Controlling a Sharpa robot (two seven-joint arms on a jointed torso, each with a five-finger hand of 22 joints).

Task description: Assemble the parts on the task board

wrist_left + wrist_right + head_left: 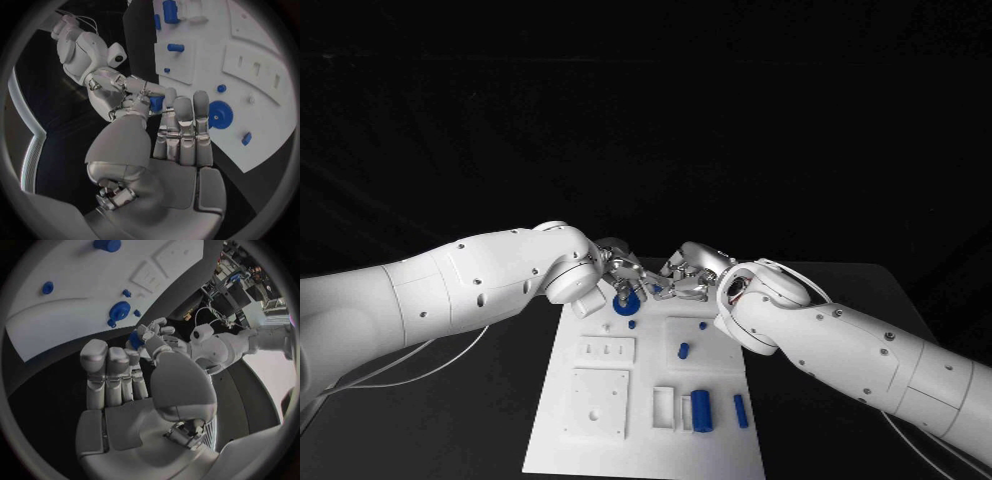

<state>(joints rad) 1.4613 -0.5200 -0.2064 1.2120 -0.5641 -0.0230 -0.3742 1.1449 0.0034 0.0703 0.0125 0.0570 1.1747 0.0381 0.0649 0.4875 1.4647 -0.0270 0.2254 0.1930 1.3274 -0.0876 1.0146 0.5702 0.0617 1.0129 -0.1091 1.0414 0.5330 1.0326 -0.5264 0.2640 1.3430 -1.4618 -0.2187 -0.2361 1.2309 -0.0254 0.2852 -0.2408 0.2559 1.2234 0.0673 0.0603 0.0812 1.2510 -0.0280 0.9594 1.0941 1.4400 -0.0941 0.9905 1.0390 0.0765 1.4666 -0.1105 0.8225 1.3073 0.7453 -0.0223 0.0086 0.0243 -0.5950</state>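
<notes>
Over the far end of the white task board (596, 440) my left hand (612, 272) and right hand (692, 276) meet fingertip to fingertip. A small blue part (156, 104) sits between them, seen also as the blue part (134, 340). Fingertips of both hands touch it from opposite sides; which hand bears it I cannot tell. Just beneath them a blue gear (627, 302) lies flat on the board, visible too as the gear (219, 114) and the gear (119, 310).
More blue parts are on the board: a short piece (589, 306) at the far left edge, a small peg (633, 324), a cylinder (684, 350), a block (701, 410) and a thin bar (740, 410) near the front. Black table surrounds the board.
</notes>
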